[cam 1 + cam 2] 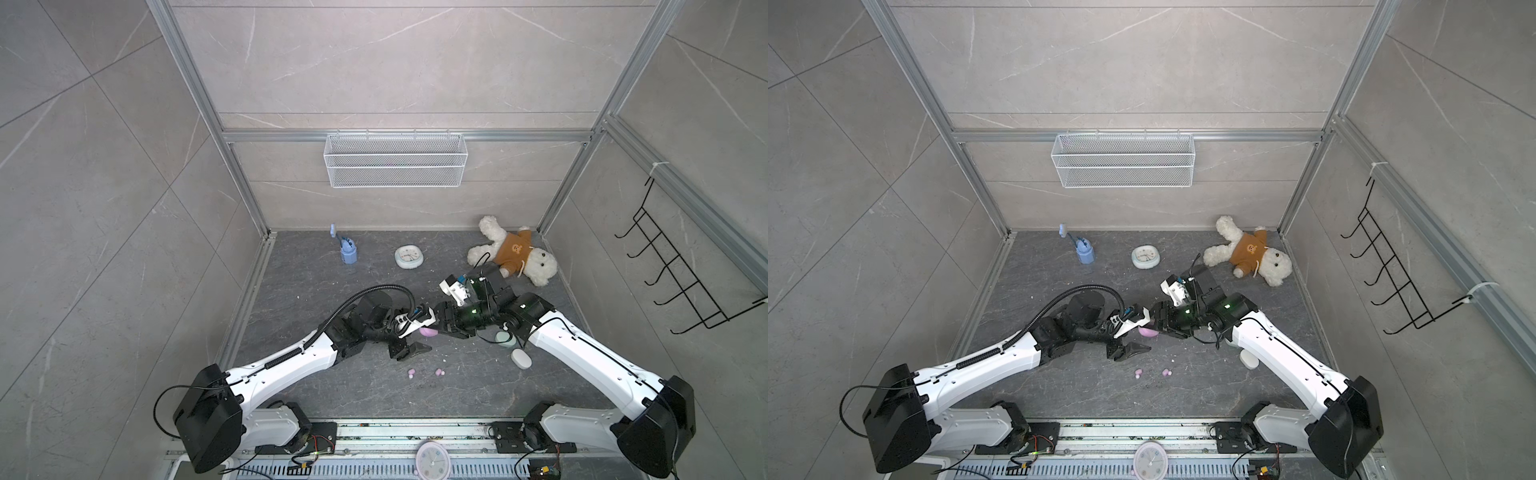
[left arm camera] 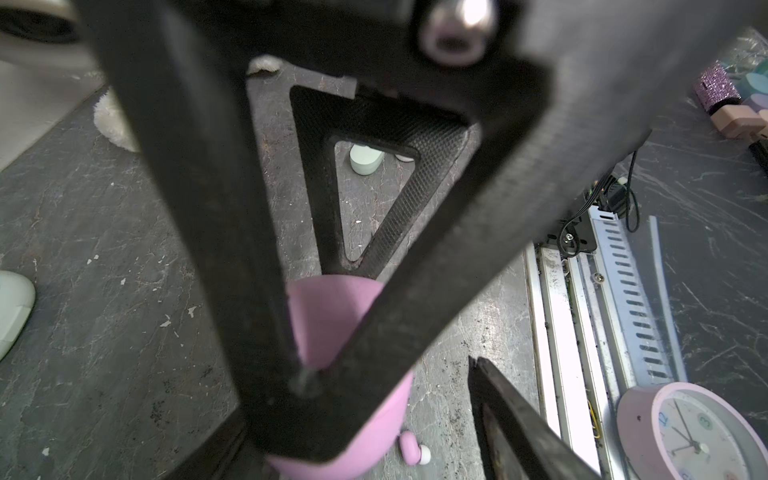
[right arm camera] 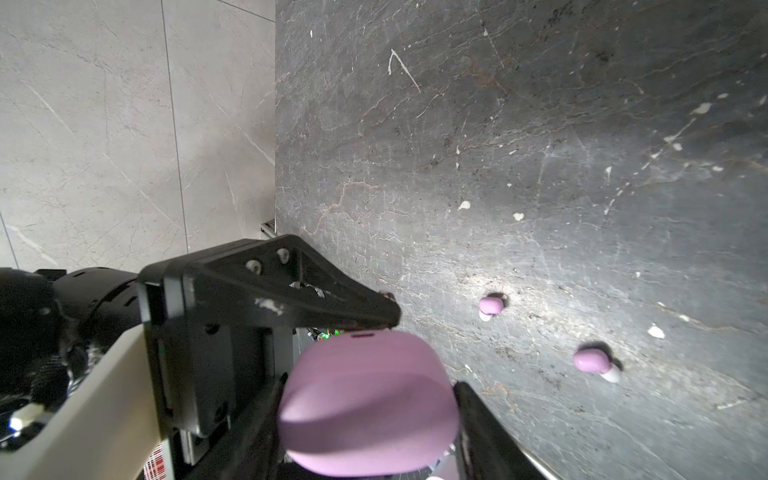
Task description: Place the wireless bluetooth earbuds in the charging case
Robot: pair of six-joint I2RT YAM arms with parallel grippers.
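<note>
My right pincer (image 1: 439, 326) clamps the pink charging case (image 1: 429, 331); my left arm reaches in low, left pincer (image 1: 420, 335) straddling it, seemingly half-wide

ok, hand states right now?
Left hand: open, jaws apart beside the pink oval plastic charging case, no clear grip.
Right hand: shut on that case.

We are in a robotics lab cell dressed up as a room at home. Grey stone-look wall panels (image 1: 395, 62) sit in a bare aluminium frame (image 1: 270, 136), with a wire basket (image 1: 395, 166) and a black hook rack (image 1: 688, 286) hung on it. Two arms (image 1: 282, 365) are bolted to a slotted rail (image 1: 415, 432) at the edge of a dark desk (image 1: 374, 286), which carries a teddy (image 1: 509, 253) and a small clock (image 1: 409, 257).
</note>
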